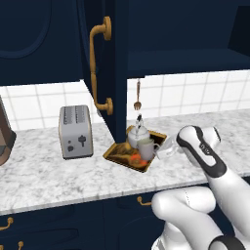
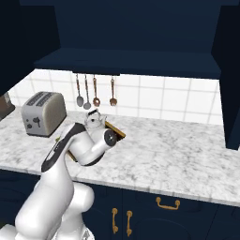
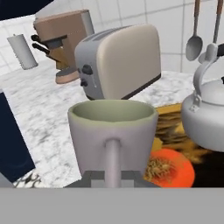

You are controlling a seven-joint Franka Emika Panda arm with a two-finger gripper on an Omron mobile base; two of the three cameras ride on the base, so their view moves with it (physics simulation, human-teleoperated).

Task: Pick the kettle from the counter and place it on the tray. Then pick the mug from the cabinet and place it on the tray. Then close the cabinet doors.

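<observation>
My gripper [image 3: 112,178] is shut on the loop handle of the grey-white mug [image 3: 111,129], which stays upright with its greenish inside showing. The mug [image 1: 146,149] is at the tray [image 1: 115,152], right beside the silvery kettle [image 1: 137,135]; whether its base touches the tray I cannot tell. The kettle [image 3: 205,109] stands on the tray [image 3: 168,109] behind its orange-red spot. The gripper [image 1: 159,150] reaches in from the right over the marbled counter [image 1: 44,178]. In the right base view my arm hides the mug, and the kettle [image 2: 95,121] peeks above it. One navy cabinet door [image 1: 106,58] stands open above the tray.
A silver toaster [image 1: 75,132] stands left of the tray on the counter. A brown coffee machine [image 3: 61,39] is further along. Utensils [image 2: 93,91] hang on the tiled wall under the open cabinet [image 2: 131,61]. Another open door [image 2: 229,75] juts out at the right.
</observation>
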